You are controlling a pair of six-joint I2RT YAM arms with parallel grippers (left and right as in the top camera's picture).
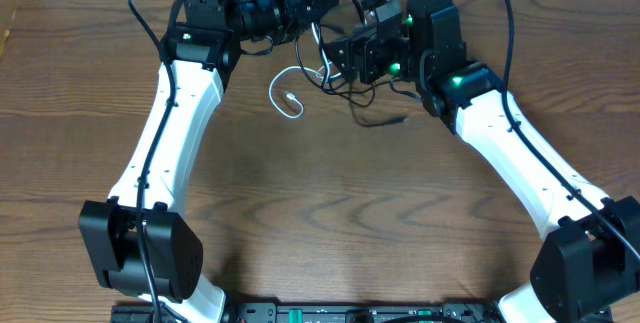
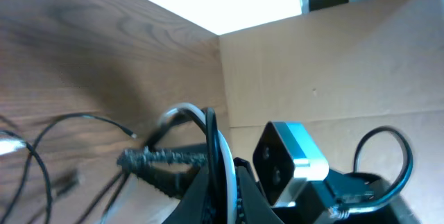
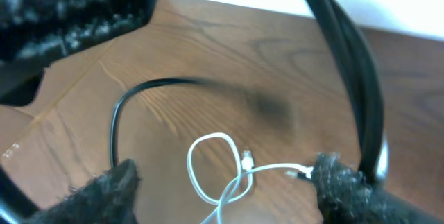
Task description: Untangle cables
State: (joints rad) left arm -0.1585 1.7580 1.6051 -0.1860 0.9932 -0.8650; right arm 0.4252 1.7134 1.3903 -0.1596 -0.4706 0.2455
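White cable (image 3: 267, 169), apparently in left hand (image 1: 322, 11)

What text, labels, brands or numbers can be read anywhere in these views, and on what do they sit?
None can be read in any view.
Electronics strip at the table's near edge: small marks, too small to read.
White cable, black cable, cardboard panel: no print visible.
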